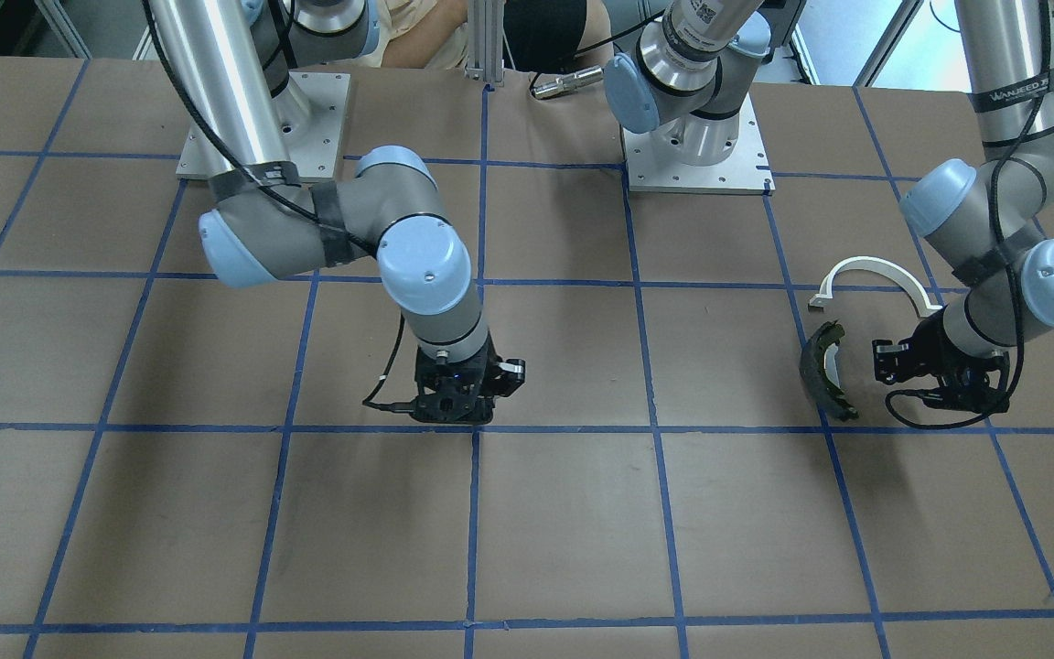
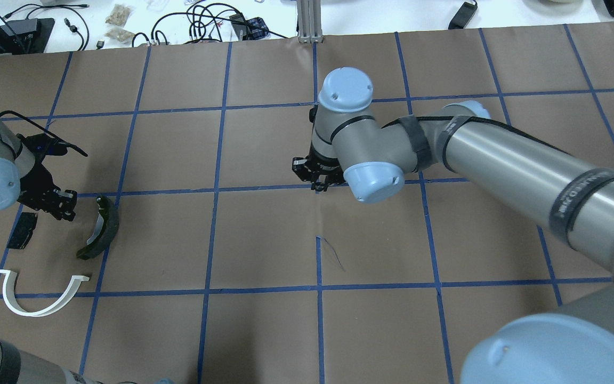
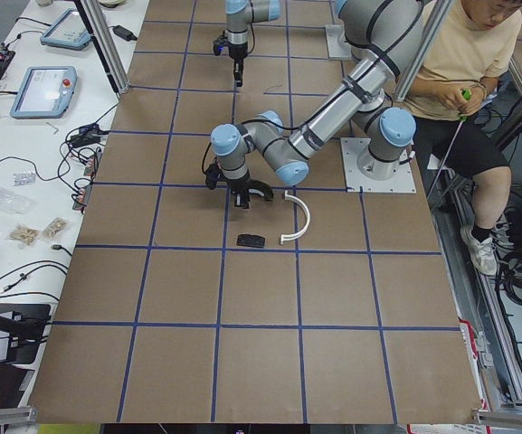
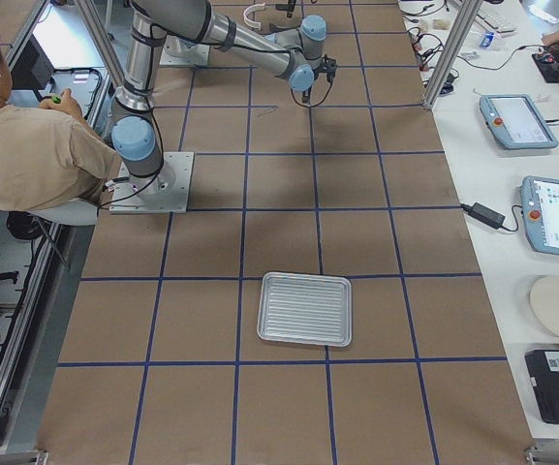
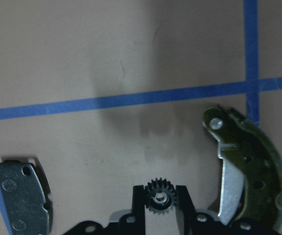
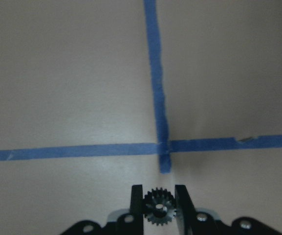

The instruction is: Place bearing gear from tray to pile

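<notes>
Two hands are each gripping a small black toothed gear. Closest to the left wrist camera, the left hand (image 5: 159, 196) is clamping its fingers (image 5: 138, 198) on either side of the first bearing gear (image 5: 159, 200), holding it low among the pile. Whether this gear is touching the tabletop (image 2: 264, 240) is hard to tell from these angles. Just beside it on one side, a dark brake shoe (image 5: 250, 171) with an olive rim is lying flat; on the other side, a little apart, a small brake pad (image 5: 23, 196) is resting. A white semicircular arch (image 2: 40, 296) is lying near these two, closer to the robot's base. Farther along, around the middle of the tabletop, the right hand (image 6: 159, 198) is pinching the second bearing gear (image 6: 159, 208) just above a crossing of blue tape lines (image 6: 162, 146). Farthest off, the ribbed silvery tray (image 4: 305, 308) is sitting flat toward the robot's right end, well apart from both hands.
</notes>
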Robot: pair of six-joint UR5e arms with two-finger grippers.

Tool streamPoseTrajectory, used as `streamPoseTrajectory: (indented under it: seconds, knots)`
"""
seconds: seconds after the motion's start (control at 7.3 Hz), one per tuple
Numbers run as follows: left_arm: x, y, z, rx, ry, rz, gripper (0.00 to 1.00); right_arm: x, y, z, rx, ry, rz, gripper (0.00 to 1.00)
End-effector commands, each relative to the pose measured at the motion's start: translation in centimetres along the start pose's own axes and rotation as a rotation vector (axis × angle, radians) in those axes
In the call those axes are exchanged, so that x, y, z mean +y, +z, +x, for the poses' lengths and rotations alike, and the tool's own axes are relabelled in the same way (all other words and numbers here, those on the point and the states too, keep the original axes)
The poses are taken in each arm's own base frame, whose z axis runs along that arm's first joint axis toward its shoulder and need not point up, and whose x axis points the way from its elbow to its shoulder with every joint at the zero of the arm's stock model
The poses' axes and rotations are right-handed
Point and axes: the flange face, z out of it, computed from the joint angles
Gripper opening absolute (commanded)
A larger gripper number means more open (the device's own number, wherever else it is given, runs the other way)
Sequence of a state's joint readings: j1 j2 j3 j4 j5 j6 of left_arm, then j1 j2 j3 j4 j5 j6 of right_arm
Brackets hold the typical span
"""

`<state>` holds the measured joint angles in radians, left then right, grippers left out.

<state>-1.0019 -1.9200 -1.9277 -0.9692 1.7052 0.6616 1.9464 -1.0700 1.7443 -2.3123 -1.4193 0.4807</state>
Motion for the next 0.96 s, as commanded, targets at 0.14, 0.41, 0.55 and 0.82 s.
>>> streamPoseTrajectory:
  seconds: [0.14,0.41,0.55,0.82]
  knots:
    - [-0.1,-0.3,0.4,0.005,0.008,-0.002,1.0,3.3,1.9,-3.5,-0.007,0.094,-0.006,0.48]
    - [-1.7,-2.8,4.5,0.018,0.031,0.059,1.0,1.6,0.3,-2.3,-0.015,0.053,0.015,1.0]
    - [-3.2,-4.5,8.2,0.036,0.034,0.07,1.0,-0.4,-3.2,0.2,-0.004,-0.035,0.036,1.0]
    - [-5.3,-6.3,18.3,0.034,-0.049,0.048,1.0,-5.0,-13.9,12.4,0.032,-0.103,-0.018,1.0]
